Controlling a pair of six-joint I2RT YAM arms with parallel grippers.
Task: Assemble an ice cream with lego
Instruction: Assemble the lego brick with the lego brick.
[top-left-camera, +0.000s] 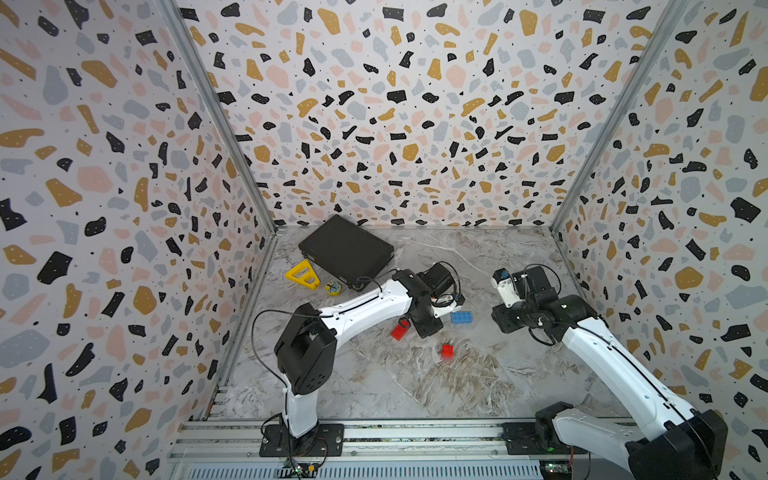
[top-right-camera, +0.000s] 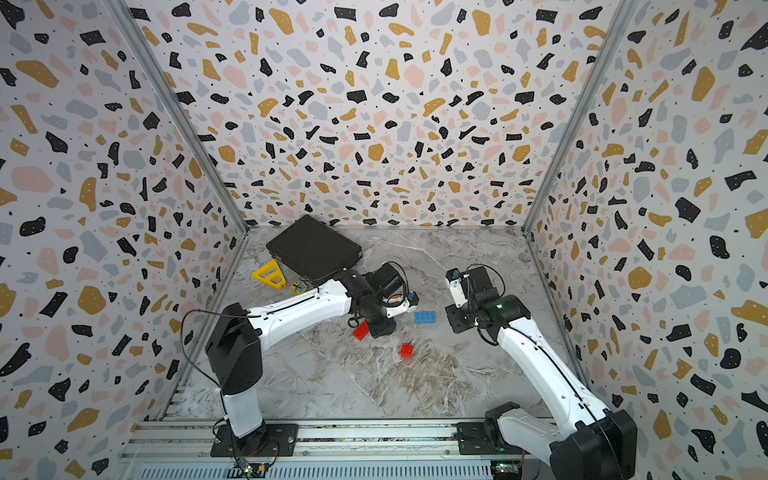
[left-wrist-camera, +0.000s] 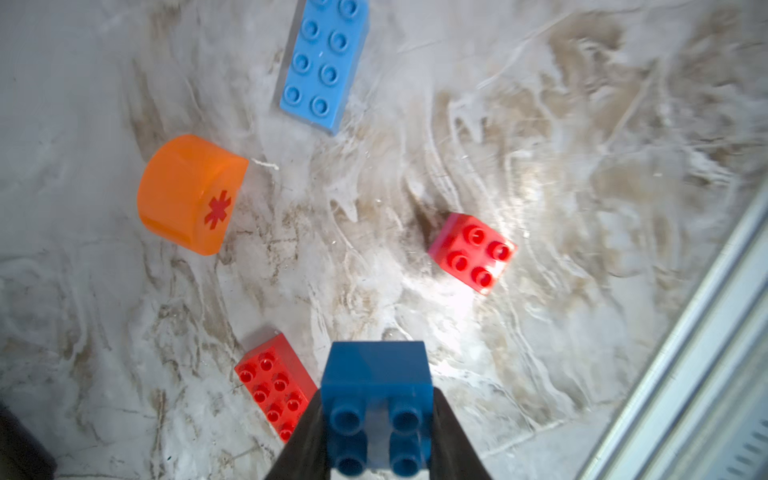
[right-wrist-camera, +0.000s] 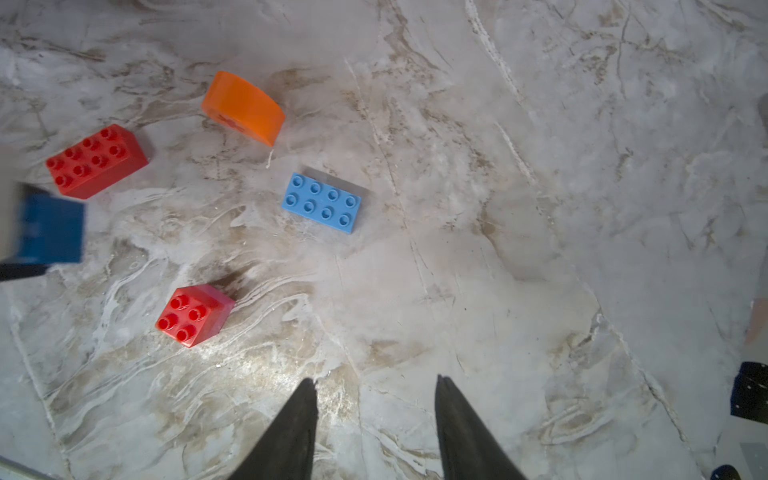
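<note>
Jaws, left wrist view: the left gripper (left-wrist-camera: 376, 419) is closed on the small blue brick (left-wrist-camera: 374, 370), one finger on each side wall, studs toward the camera. This side grip leaves the underside free, presumably for pressing onto another brick. Beyond it on the marble lie the long red brick (left-wrist-camera: 274, 386) and the orange dome (left-wrist-camera: 187, 191), which is tipped on its side with its red asterisk showing. Also there are the light-blue long brick (left-wrist-camera: 324, 62) and the red square brick (left-wrist-camera: 473, 253), which has a pink edge along one side.

Right wrist view: the right gripper (right-wrist-camera: 374, 382) hangs over the bare marble tabletop (right-wrist-camera: 540, 208), jaws parted and empty, probably held clear to steady a base.

Both top views: the loose lego sits mid-table between the arms, so no ice cream is built yet, and the dome is hidden under the left arm. The yellow triangular frame (top-left-camera: 302, 274), yellow disc (top-left-camera: 333, 287) and black tablet (top-left-camera: 347, 251) lie apart toward the far-left corner, seemingly out of play.
</note>
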